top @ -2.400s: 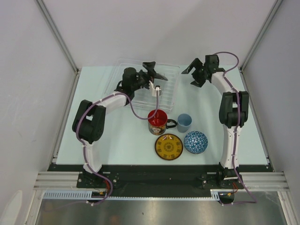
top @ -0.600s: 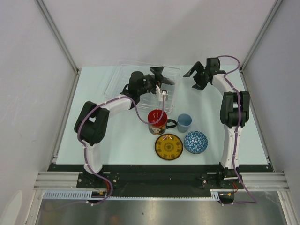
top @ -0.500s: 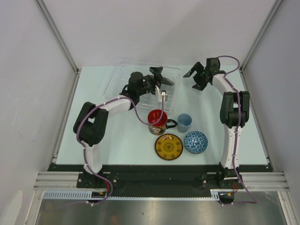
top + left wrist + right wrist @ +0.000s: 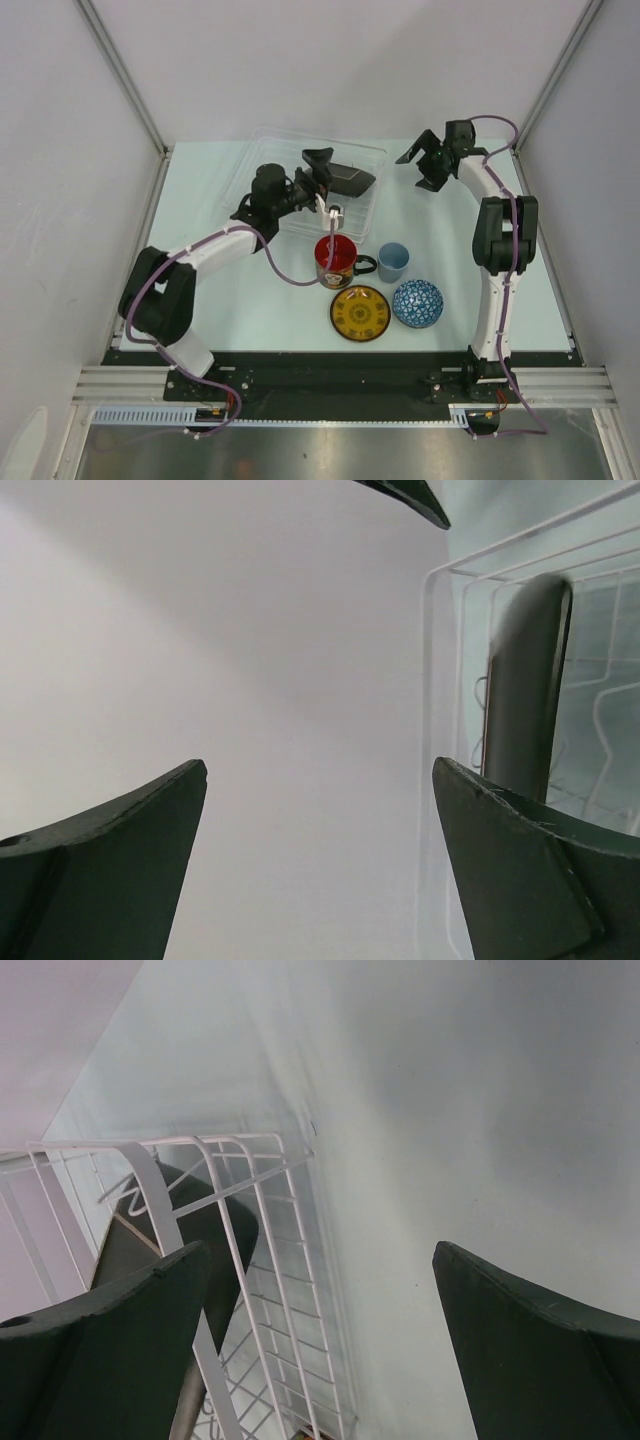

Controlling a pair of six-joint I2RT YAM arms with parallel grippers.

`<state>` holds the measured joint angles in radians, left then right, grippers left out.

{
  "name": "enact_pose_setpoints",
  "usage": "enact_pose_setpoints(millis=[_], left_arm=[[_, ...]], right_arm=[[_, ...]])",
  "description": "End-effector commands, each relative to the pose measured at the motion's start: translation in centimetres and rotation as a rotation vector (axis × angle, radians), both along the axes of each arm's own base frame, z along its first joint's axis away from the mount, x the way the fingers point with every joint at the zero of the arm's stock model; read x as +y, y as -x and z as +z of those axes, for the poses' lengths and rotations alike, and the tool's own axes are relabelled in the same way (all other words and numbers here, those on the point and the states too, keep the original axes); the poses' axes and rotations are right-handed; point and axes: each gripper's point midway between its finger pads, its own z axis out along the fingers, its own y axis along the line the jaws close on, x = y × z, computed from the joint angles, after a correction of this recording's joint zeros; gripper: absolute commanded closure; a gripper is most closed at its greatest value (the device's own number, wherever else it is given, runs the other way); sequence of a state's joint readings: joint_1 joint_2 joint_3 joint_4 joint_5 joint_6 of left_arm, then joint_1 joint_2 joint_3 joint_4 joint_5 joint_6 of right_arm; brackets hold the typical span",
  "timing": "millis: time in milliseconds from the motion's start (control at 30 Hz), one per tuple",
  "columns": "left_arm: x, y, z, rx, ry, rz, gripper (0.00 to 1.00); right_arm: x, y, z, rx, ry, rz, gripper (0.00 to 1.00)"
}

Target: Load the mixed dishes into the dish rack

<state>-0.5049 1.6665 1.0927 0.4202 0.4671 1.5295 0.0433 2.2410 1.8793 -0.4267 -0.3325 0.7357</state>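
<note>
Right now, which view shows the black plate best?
Top external: most of the plate shows, set in the rack. Left wrist sees only its edge, close up; right wrist sees a part through the rack.

Black plate (image 4: 355, 180) in a white wire rack (image 4: 268, 1260). Red mug (image 4: 340, 262) with black handle (image 4: 366, 264). Plain light-blue cup (image 4: 393, 262). Yellow saucer (image 4: 360, 313) with a dark ornamental pattern. Blue bowl (image 4: 417, 303) with a fine white pattern. Pale blue-green table (image 4: 260, 300). White arms (image 4: 215, 243) with black joints and purple cables (image 4: 283, 270). Light grey walls (image 4: 60, 150).
</note>
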Motion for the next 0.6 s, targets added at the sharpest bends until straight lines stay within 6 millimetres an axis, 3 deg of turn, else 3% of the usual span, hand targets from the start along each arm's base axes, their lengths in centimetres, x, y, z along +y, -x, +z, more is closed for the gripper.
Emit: enact_pose_setpoints(millis=[0,100,267,400,467,500,533,567], left_arm=[[0.1,2.3,3.9,-0.105,0.012,-0.047,0.00],[-0.4,2.3,2.3,-0.092,-0.016,-0.059,0.00],[-0.9,0.9,3.6,-0.090,0.020,-0.033,0.00],[-0.6,0.1,5.6,-0.110,0.052,0.006,0.00],[0.1,0.0,7.7,-0.121,0.101,0.043,0.00],[0.3,0.0,8.3,-0.092,0.137,0.058,0.00],[1.0,-0.4,9.8,-0.088,0.176,0.102,0.00],[1.6,-0.2,11.2,-0.071,0.212,0.132,0.00]], right_arm=[[-0.6,0.1,4.2,-0.073,0.011,-0.005,0.00],[-0.3,0.2,4.3,-0.081,0.008,-0.003,0.00],[-0.8,0.4,4.3,-0.086,0.028,0.003,0.00],[-0.7,0.5,5.4,-0.108,0.032,0.007,0.00],[-0.4,0.8,6.5,-0.131,0.071,0.008,0.00],[-0.2,1.0,8.3,-0.176,0.108,0.026,0.00],[-0.8,1.4,8.7,-0.177,0.172,0.006,0.00],[0.2,2.0,9.6,-0.196,0.221,0.024,0.00]])
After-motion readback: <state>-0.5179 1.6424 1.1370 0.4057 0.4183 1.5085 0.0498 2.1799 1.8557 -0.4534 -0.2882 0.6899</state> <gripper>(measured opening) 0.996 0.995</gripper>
